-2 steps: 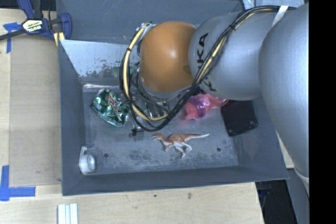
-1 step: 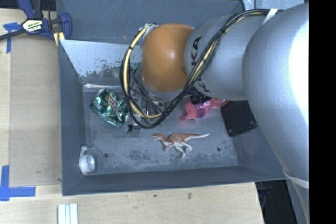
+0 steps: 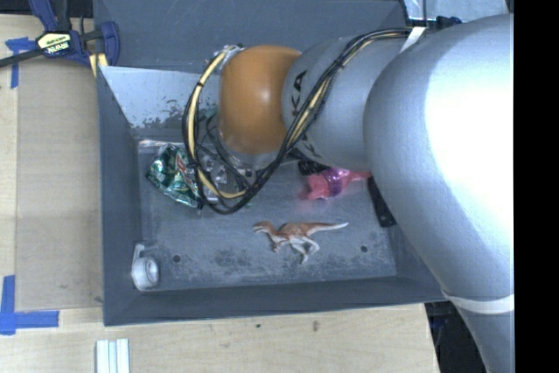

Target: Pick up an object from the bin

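My gripper is low in the left half of the bin, under the arm's orange cover and looped cables. Just left of it, touching or nearly so, lies a crumpled green foil packet with a clear plastic edge. An orange toy dinosaur lies on the bin floor in front of the gripper, apart from it. To the right, a pink toy sits partly under the arm.
A small clear and silver cap-like thing rests in the bin's front left corner. A black stick-like thing lies at the right, by the arm. The arm covers the bin's right and back.
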### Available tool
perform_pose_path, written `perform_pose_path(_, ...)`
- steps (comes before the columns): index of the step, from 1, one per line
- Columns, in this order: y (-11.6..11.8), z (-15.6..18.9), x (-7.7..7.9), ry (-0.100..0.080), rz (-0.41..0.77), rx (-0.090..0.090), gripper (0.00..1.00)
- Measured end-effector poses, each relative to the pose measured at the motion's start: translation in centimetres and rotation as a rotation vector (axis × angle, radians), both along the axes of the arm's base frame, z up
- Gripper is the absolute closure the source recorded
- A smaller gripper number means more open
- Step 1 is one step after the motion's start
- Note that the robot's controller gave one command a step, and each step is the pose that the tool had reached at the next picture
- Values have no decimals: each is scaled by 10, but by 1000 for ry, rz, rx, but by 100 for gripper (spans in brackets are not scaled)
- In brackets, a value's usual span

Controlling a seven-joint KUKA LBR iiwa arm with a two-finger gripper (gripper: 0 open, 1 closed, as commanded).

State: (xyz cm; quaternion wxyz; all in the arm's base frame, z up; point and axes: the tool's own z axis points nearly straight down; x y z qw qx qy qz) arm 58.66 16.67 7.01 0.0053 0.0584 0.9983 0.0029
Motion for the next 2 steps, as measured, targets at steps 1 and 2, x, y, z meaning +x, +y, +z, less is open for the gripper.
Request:
perform_pose_path(1, 0, 0, 0, 0, 0, 0, 100)
perform_pose_path(2, 0, 158, 18, -10, 43, 1, 100)
